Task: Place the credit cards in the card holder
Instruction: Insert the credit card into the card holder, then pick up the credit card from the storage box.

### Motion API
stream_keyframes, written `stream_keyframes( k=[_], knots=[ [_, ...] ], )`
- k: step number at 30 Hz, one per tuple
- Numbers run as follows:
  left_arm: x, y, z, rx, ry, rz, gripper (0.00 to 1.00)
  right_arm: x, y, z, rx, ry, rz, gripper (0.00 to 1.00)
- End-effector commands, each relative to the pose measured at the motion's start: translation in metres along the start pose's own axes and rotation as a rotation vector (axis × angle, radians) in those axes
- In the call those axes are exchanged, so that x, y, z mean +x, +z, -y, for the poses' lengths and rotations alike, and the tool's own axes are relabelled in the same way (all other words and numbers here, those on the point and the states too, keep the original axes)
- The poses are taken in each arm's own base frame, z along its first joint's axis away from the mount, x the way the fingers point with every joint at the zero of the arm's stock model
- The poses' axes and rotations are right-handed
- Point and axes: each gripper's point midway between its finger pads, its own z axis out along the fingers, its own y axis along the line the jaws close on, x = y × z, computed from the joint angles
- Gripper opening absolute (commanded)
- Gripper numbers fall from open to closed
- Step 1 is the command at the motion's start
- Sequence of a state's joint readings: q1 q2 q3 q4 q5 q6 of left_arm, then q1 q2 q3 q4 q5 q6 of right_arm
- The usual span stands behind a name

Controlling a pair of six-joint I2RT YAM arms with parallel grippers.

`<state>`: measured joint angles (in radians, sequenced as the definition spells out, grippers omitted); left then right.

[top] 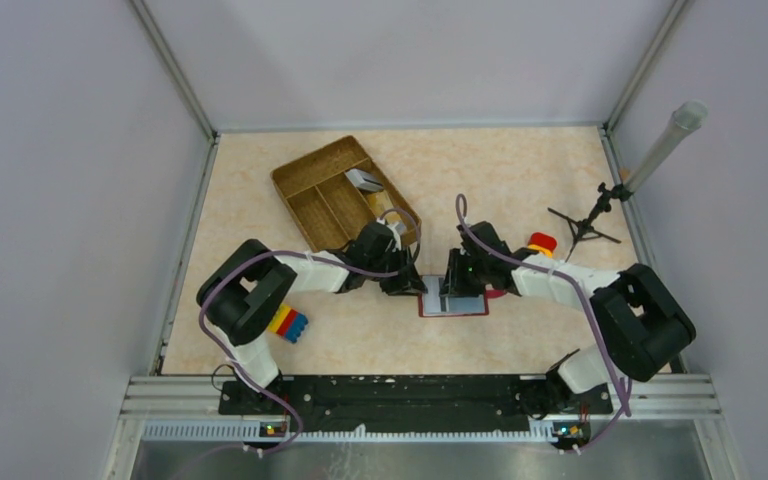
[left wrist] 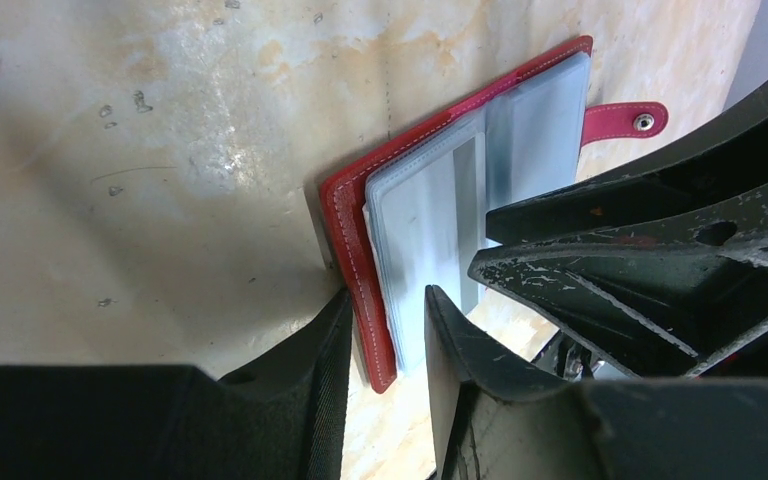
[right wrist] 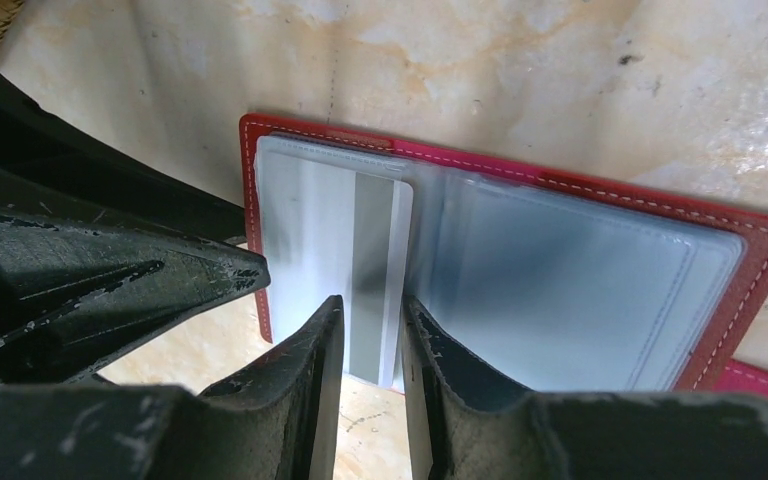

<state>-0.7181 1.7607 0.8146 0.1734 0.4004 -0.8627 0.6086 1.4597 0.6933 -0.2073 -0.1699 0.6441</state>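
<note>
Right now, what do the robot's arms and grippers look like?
The left arm and right arm have black joint housings, white links and looping purple cables. The left gripper and right gripper have black tapered fingers, scuffed pale.

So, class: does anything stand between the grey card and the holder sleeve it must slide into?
Nothing visible does. The card lies on a page of the open holder, apparently partway into its clear sleeve. The right tool sits at the card's near end; the left tool straddles the holder's edge, off to one side.
</note>
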Motion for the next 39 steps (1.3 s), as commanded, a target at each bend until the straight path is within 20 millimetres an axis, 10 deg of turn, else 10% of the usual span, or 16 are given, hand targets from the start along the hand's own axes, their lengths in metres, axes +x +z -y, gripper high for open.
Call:
stream_keyframes(
  k=[1, 10, 21, 30, 39],
  knots=[
    [-0.006, 0.003, 0.017, 0.057, 0.030, 0.013, 0.33, -0.006, 0.003, -0.016, -0.050, -0.012, 0.027, 0.26],
    [-0.014, -0.008, 0.027, 0.045, 0.071, 0.046, 0.35, -0.017, -0.007, -0.018, -0.034, -0.024, 0.075, 0.27],
    [-0.063, -0.103, 0.046, -0.071, 0.215, 0.143, 0.89, -0.118, -0.074, -0.061, -0.023, -0.213, 0.326, 0.53],
    [-0.130, -0.211, -0.045, -0.380, 0.114, 0.259, 0.99, -0.187, -0.058, -0.125, -0.133, -0.377, 0.406, 0.63],
    [-0.161, -0.232, -0.104, -0.399, -0.075, 0.339, 0.98, -0.219, 0.012, -0.162, -0.194, -0.474, 0.361, 0.66]
  ],
)
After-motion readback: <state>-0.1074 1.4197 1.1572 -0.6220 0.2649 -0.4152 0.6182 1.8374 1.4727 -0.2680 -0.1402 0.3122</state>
